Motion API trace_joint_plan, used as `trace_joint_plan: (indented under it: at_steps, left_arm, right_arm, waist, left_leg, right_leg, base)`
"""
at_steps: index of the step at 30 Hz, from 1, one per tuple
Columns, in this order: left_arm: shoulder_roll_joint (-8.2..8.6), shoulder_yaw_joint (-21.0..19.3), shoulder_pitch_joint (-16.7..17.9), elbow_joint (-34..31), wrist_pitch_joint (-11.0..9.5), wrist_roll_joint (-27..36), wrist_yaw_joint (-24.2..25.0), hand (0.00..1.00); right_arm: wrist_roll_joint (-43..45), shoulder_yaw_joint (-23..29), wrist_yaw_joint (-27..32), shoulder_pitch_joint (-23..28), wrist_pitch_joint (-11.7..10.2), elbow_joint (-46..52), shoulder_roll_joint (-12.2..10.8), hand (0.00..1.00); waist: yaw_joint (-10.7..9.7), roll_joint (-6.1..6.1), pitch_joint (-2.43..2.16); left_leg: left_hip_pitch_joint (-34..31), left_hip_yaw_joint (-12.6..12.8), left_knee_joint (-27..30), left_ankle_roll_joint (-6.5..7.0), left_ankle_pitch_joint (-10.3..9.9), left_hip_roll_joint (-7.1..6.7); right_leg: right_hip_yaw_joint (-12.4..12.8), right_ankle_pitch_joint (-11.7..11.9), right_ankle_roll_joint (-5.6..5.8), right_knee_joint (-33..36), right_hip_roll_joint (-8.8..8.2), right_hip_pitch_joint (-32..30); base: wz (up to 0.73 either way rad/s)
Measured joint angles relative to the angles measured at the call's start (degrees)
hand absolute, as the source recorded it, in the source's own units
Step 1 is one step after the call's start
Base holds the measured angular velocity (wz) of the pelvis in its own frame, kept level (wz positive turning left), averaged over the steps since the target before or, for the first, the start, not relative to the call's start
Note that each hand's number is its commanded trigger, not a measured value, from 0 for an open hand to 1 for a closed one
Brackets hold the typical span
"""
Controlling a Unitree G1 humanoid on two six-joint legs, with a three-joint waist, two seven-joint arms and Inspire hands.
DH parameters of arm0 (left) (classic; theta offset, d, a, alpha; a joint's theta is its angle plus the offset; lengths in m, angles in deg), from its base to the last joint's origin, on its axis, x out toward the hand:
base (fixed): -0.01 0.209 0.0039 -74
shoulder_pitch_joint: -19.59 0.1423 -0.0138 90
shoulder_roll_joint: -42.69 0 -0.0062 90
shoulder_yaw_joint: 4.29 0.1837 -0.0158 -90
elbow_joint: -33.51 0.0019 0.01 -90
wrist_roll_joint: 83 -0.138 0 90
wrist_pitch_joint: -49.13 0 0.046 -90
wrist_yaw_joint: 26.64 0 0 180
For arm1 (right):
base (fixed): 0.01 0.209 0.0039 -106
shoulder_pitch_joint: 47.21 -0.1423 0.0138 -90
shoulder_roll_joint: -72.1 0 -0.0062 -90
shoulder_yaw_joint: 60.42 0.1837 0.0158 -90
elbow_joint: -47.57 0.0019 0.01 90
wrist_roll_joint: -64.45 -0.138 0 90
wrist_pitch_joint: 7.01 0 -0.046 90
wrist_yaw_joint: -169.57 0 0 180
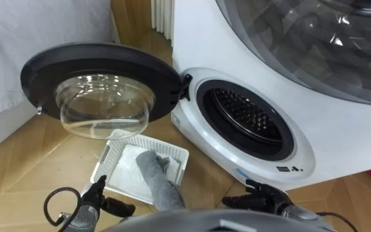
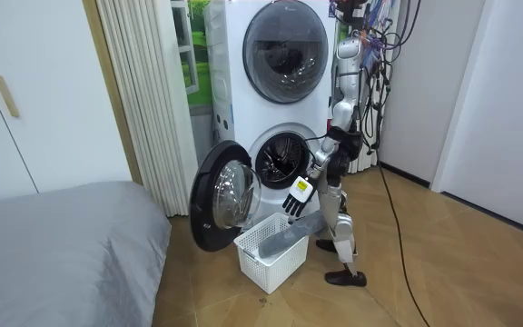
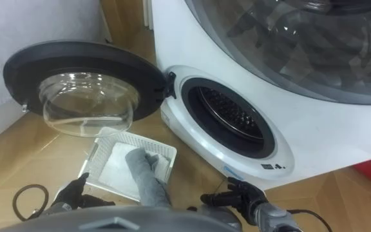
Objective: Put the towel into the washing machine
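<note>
Nearest me, low in the eye views, my left hand and right hand hang with fingers loosely apart, holding nothing. Between them and a little ahead, the grey towel lies in a white basket on the wooden floor, one end draped over the near rim toward me. The basket sits just beside the washing machine, likely so the lift is short. Its round door is swung wide to my left, leaving the dark drum unobstructed. I judge taking hold of the towel comes next.
</note>
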Motion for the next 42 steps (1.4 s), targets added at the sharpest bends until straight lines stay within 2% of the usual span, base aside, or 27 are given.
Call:
trace_joint_plan:
  at_steps: [8, 13, 19, 25, 27, 30, 31, 33, 36, 37, 39, 42]
  left_arm:
    - [0.03, 0.1, 0.1, 0.1, 0.1, -0.3, 0.0, 0.0]
    - [-0.01, 0.1, 0.0, 0.0, -0.1, -2.9, -0.3, 0.0]
    - [-0.09, 0.8, -0.9, 0.1, -0.1, -9.1, -1.2, 0.0]
    - [-0.29, 4.9, -4.1, 0.1, -0.1, -17.0, -3.2, 0.0]
    - [-0.11, 6.6, -6.7, 0.4, -0.1, -20.5, -3.4, 0.0]
    - [0.49, 8.0, -11.6, 2.8, -0.8, -24.0, -4.8, 0.0]
    - [0.59, 8.9, -12.8, 3.7, -0.8, -24.4, -5.2, 0.0]
    - [1.27, 11.4, -16.6, 5.8, -1.0, -25.0, -5.7, 0.0]
    - [1.74, 11.6, -20.4, 8.1, -2.3, -25.2, -7.0, 0.0]
    - [1.68, 11.5, -21.2, 8.3, -2.2, -25.2, -7.1, 0.0]
    - [1.74, 11.5, -24.1, 9.3, -2.4, -25.2, -8.6, 0.0]
    - [1.85, 11.5, -26.6, 9.4, -2.4, -25.1, -10.4, 0.0]
  right_arm:
    - [0.0, 0.0, 1.1, 0.1, -0.2, 0.1, -0.1, 0.0]
    - [0.0, 0.0, 1.1, 0.0, -0.7, -0.1, -0.1, 0.0]
    - [-0.3, 0.1, 0.8, -0.1, -0.7, -0.2, -0.1, 0.0]
    - [-0.2, -0.6, 0.4, -2.1, -0.7, -0.4, -0.1, 0.0]
    - [0.2, -1.3, 0.3, -5.2, -0.8, -2.7, -0.1, 0.0]
    - [1.9, -2.1, 0.2, -8.9, -0.8, -4.4, -0.3, 0.0]
    - [2.1, -2.6, 0.2, -9.5, -0.8, -4.4, -0.4, 0.0]
    - [2.2, -4.9, 0.1, -12.0, -0.8, -4.5, -0.5, 0.0]
    - [2.2, -6.0, 0.4, -15.3, -0.8, -4.5, -1.1, 0.0]
    - [2.2, -6.0, 0.6, -15.9, -0.8, -4.5, -1.3, 0.0]
    - [1.9, -6.2, 1.3, -17.6, -0.9, -4.3, -1.7, 0.0]
    - [0.4, -7.0, 2.9, -19.3, -0.8, -3.8, -1.7, 0.0]
  waist:
    - [-0.2, 0.19, 0.02]
    - [-0.4, 0.38, 0.14]
    - [-0.5, 0.61, 0.27]
    - [-1.3, 0.76, 0.3]
    - [-2.0, 1.23, 0.6]
    - [-2.0, 2.16, 1.33]
    - [-2.1, 2.38, 1.47]
    - [-2.4, 2.85, 2.05]
    - [-2.4, 2.15, 2.93]
    - [-2.5, 1.93, 3.09]
    - [-2.5, 1.18, 3.78]
    - [-2.5, 1.04, 4.36]
  left_leg:
    - [0.3, -0.2, -0.2, -0.25, -0.1, 0.09]
    - [0.3, -0.2, 0.0, -0.25, -0.1, 0.11]
    - [-0.4, -0.5, 0.1, -0.25, -0.1, -0.02]
    - [-5.2, -0.6, 1.7, -0.16, -0.1, -0.26]
    - [-8.1, -0.7, 3.2, -0.16, -0.1, -0.35]
    - [-12.5, -0.1, 4.9, -0.15, -0.1, -0.44]
    - [-13.4, -0.3, 5.3, -0.15, -0.1, -0.48]
    - [-17.1, -1.5, 6.9, -0.14, -0.1, -0.76]
    - [-21.5, -2.6, 8.8, -0.13, -0.1, -1.12]
    - [-22.6, -2.7, 9.4, -0.12, -0.1, -1.15]
    - [-26.8, -2.7, 12.2, 0.06, -0.2, -1.06]
    - [-33.0, -3.4, 17.4, 0.75, -0.9, -1.03]
  right_leg:
    - [0.3, 0.0, -0.05, -0.1, 0.33, 0.2]
    - [0.3, 0.0, -0.04, -0.2, 0.28, 0.3]
    - [0.3, 0.0, -0.05, 0.0, -0.21, -0.6]
    - [0.2, 0.4, -0.15, 1.6, -0.49, -5.2]
    - [0.4, 0.8, -0.3, 2.3, -0.61, -8.0]
    - [0.4, 1.1, -0.6, 4.6, -1.01, -12.9]
    - [0.5, 1.2, -0.69, 5.0, -1.33, -13.7]
    - [1.0, 1.4, -1.01, 6.3, -1.51, -17.4]
    - [2.3, 1.9, -1.66, 7.8, -1.52, -22.0]
    - [2.6, 2.0, -1.7, 8.2, -1.54, -23.1]
    - [3.1, 2.4, -1.96, 9.8, -1.66, -27.0]
    - [4.1, 2.5, -2.12, 12.7, -1.79, -32.2]
  base:
    - [-0.02]
    - [0.0]
    - [0.0]
    - [-0.01]
    - [-0.12]
    - [-0.23]
    - [-0.1]
    - [-0.09]
    - [-0.16]
    - [-0.07]
    - [-0.03]
    - [-0.08]
